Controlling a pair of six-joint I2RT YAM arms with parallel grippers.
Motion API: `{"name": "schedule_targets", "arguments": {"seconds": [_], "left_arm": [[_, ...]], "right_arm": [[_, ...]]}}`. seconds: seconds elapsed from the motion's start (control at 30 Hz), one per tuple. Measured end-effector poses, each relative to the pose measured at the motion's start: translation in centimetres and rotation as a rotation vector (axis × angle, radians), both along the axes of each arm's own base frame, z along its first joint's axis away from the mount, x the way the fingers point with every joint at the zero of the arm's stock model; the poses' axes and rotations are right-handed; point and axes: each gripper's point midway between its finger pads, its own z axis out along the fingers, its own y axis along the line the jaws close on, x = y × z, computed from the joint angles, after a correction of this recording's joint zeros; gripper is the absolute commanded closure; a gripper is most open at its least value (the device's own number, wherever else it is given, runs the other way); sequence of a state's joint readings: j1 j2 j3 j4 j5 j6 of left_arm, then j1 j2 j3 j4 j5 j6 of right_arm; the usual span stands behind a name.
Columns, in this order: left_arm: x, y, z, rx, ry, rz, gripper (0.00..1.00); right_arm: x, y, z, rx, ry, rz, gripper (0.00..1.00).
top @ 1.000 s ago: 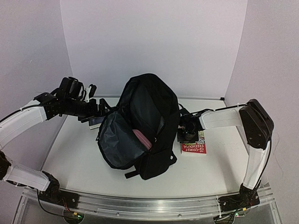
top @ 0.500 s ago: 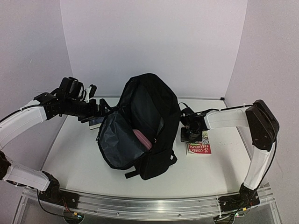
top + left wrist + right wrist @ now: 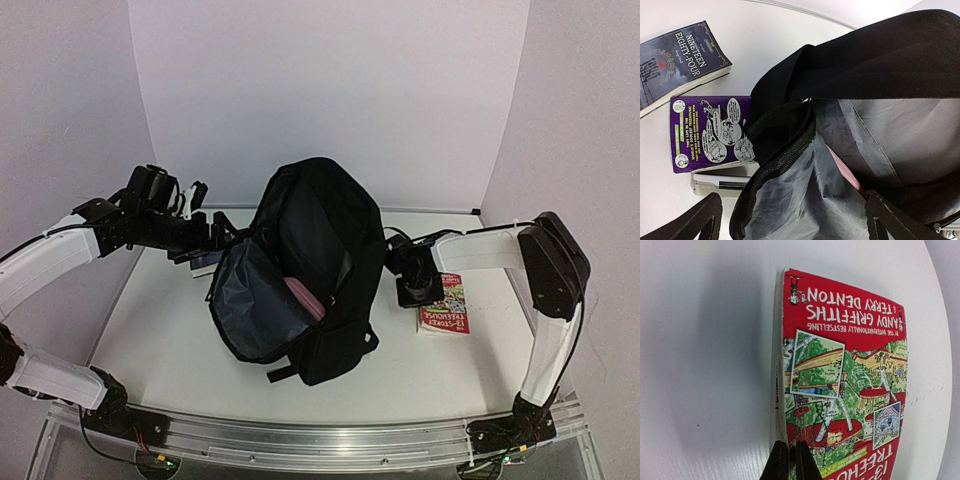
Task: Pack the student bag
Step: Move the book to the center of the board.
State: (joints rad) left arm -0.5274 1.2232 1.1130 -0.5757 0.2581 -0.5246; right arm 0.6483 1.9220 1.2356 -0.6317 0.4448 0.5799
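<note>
well, my right fingers are shut on nothing, against the left edge of the red treehouse book, which lies on the table just right of the student bag, a push that slides it to the right. my left fingers hang spread wide, gripping nothing, above the bag's unzipped grey-lined mouth at mid-table.

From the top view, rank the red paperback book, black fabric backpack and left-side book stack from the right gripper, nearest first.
1. Red paperback book: against the closed right gripper jaws.
2. Black fabric backpack: centre, to its left.
3. Book stack: far left.
</note>
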Motion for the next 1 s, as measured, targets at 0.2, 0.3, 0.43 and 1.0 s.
{"name": "schedule_targets", "arguments": {"seconds": [0.2,0.3,0.43,1.0], "left_arm": [[0.0,0.0,0.0,0.001,0.001,0.000,0.00],[0.1,0.0,0.1,-0.001,-0.001,0.000,0.00],[0.3,-0.2,0.8,-0.009,-0.017,0.000,0.00],[0.4,-0.2,0.9,-0.011,-0.019,-0.001,0.00]], "right_arm": [[-0.3,-1.3,-1.2,-0.105,0.036,-0.002,0.86],[-0.5,-2.0,-1.7,-0.152,0.049,-0.005,0.84],[-0.6,-2.8,-1.6,-0.208,0.055,-0.010,0.82],[-1.0,-5.5,-0.7,-0.420,0.087,-0.011,0.60]]}}
